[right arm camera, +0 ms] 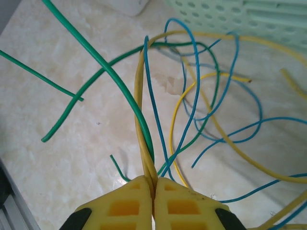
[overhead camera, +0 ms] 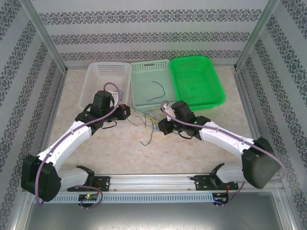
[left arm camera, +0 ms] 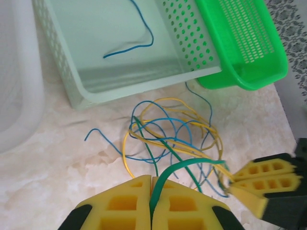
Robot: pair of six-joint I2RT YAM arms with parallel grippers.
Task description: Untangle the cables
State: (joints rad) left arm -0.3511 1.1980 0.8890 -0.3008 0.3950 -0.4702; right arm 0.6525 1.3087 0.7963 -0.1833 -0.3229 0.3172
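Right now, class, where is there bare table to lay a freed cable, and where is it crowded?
Free: the table between the left arm, the right arm and the near rail, and the strip between the right arm and the bright green basket. Crowded: in front of the pale green basket, where the left gripper and right gripper pinch the tangled cables.
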